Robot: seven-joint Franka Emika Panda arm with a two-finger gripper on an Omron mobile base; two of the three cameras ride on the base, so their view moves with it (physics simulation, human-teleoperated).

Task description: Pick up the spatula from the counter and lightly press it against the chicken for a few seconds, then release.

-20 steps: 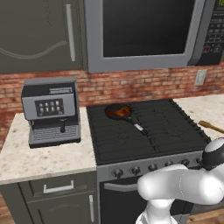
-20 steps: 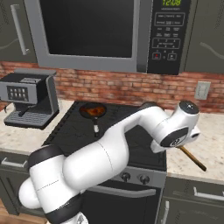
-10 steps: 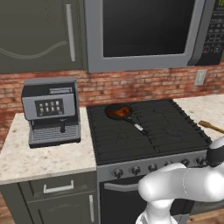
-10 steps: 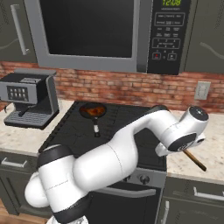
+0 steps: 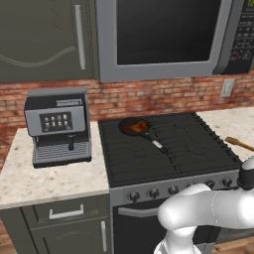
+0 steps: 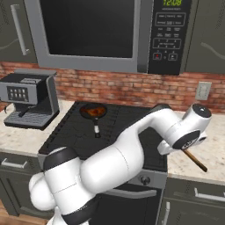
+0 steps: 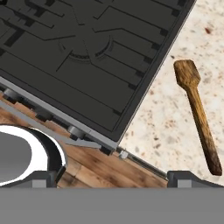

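Arm (image 6: 132, 149) arcs right across the stove (image 7: 87, 57) front | tool (image 7: 114, 177) spread wide, empty, poised over the bench (image 7: 168, 124) edge (speckled stone) | spatula (image 7: 200, 118) lies flat beside the stove, untouched.

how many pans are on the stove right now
1. The pan, holding the chicken, sits on the rear left burner of the stove, handle pointing toward the front. Likely none hidden: the two base views together show the whole cooktop.

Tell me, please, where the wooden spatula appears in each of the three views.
Left base view: spatula at the right edge, on the counter beside the stove.
Right base view: spatula lower right, partly behind the arm.
Hand view: spatula at right, flat on the counter.
Shared landmark: the stove.
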